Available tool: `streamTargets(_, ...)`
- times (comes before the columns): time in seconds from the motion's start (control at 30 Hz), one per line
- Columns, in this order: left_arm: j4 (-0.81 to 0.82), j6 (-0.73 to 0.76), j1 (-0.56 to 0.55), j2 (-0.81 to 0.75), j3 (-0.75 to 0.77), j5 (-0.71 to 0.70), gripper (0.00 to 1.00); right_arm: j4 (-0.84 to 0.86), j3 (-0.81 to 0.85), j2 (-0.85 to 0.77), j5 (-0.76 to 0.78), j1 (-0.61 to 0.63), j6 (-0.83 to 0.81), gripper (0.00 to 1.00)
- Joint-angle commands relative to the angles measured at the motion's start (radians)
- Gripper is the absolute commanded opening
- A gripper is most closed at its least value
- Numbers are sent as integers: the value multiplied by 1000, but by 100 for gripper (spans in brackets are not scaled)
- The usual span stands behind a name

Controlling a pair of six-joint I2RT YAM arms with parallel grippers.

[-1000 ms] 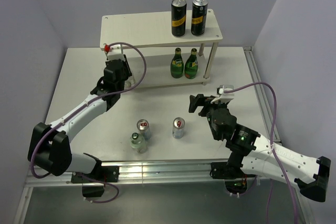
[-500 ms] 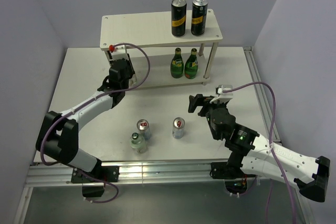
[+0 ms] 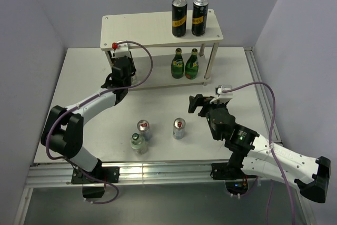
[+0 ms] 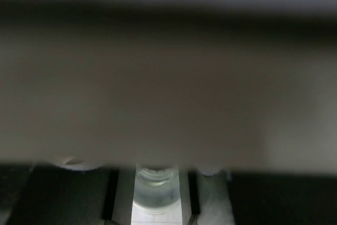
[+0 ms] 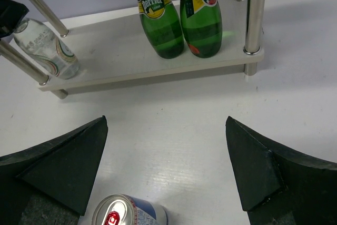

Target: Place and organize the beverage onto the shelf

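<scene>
The cream two-tier shelf (image 3: 142, 30) stands at the back. Two green bottles (image 3: 185, 64) stand on its lower board, right side; they also show in the right wrist view (image 5: 179, 19). My left gripper (image 3: 126, 72) reaches under the upper board at the left, shut on a clear glass bottle (image 4: 155, 191) that stands on the lower board (image 5: 121, 56), seen in the right wrist view (image 5: 45, 48). Two slim cans (image 3: 144, 128) (image 3: 179, 128) and a second clear bottle (image 3: 138, 143) stand on the table. My right gripper (image 3: 200, 104) is open and empty above the table (image 5: 166, 122), a can (image 5: 126, 215) below it.
Two taller black cans with yellow labels (image 3: 189, 16) stand on the upper board, right side. Round posts (image 5: 255, 19) hold the boards at the corners. The blurred upper board (image 4: 168, 88) fills most of the left wrist view. Walls close the table at back and sides.
My left arm has shifted only a little at the shelf, still holding the clear bottle under the upper board at the lower board's left end. The right arm has hardly moved.
</scene>
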Motion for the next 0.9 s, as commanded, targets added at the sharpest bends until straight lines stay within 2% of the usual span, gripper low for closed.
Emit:
streamTargets(0.0,98,14,4,-15,77,12,14,36,-11,0,-1,-8,12,100)
streamTargets(0.03,98,11,2,-15,76,16,32,35,-10,0,-2,-8,12,100)
streamTargets(0.07,103,14,3,-16,68,18,42,35,-11,-1,-2,-8,13,100)
streamTargets(0.17,104,10,2,-25,57,16,60,33,-14,-8,-1,-8,13,100)
streamTargets(0.2,101,7,3,-28,57,15,69,33,-13,-8,-2,-8,13,100)
streamTargets(0.27,95,7,4,-31,57,18,76,33,-14,-9,-1,-8,13,100)
streamTargets(0.33,85,3,3,-36,56,18,81,33,-14,-11,-2,-6,13,100)
streamTargets(0.53,43,-7,-4,-117,25,16,84,30,-16,-20,1,-8,15,100)
streamTargets(0.6,13,-15,-12,-161,19,32,99,30,-17,-23,1,-8,19,100)
streamTargets(0.87,-229,-21,-90,-313,2,9,99,29,-14,-27,2,-8,16,100)
